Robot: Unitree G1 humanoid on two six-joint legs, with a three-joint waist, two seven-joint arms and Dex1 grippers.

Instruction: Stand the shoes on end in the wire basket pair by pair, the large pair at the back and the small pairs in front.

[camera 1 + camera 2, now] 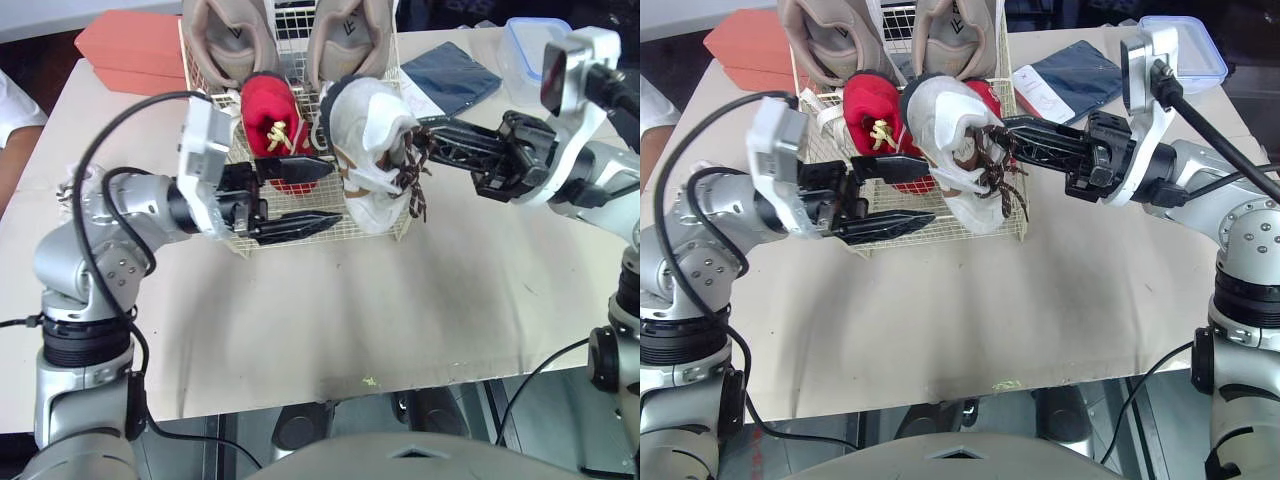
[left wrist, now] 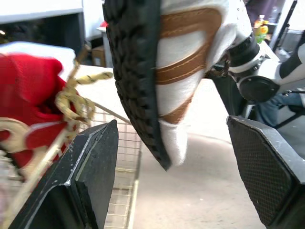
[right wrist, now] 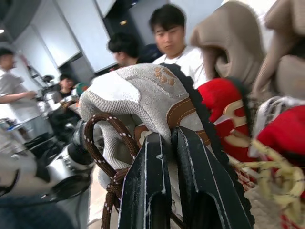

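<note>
A wire basket (image 1: 330, 238) stands at the table's far middle. Two large beige shoes (image 1: 230, 35) stand on end against its back. In front of them stands a small red shoe (image 1: 268, 115), and a second red one (image 1: 985, 95) sits behind the white shoe. My right gripper (image 1: 415, 140) is shut on the collar of a small white shoe (image 1: 365, 150) with brown laces, holding it tilted over the basket's front right corner. My left gripper (image 1: 315, 195) is open at the basket's front left, with the white shoe's black sole (image 2: 143, 71) just past its fingertips.
An orange box (image 1: 130, 45) lies at the back left. A dark blue pouch (image 1: 455, 75) and a clear lidded container (image 1: 525, 45) lie at the back right. Several people (image 3: 167, 28) stand beyond the table.
</note>
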